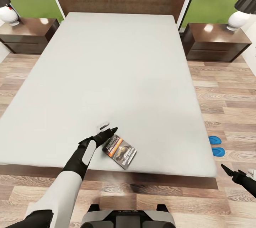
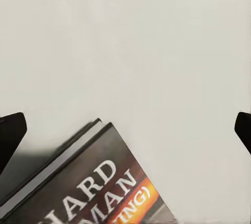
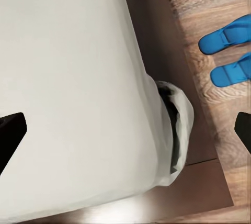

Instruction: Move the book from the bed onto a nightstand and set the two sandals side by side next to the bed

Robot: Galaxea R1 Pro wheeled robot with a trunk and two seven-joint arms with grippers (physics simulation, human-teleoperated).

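Just beside the left gripper [image 1: 107,131], the book [image 1: 120,151] lies flat near the bed's [image 1: 117,64] foot edge; jaws spread wide, apparently for grasping. Right gripper [image 1: 227,171], also spread, hangs near both sandals [image 1: 216,146].

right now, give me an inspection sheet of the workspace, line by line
surface: pale grey bed, bare apart from the book near its foot edge
job's things: book flat on the mattress, cover up; two blue sandals side by side on the wood floor at the bed's right side; a nightstand either side of the headboard
clutter: a white lamp on each nightstand
grippers: left claw open over the mattress at the book's corner, not gripping; right claw open, off the bed's right foot corner
cables: nothing seen
surroundings: windows onto grass behind the headboard
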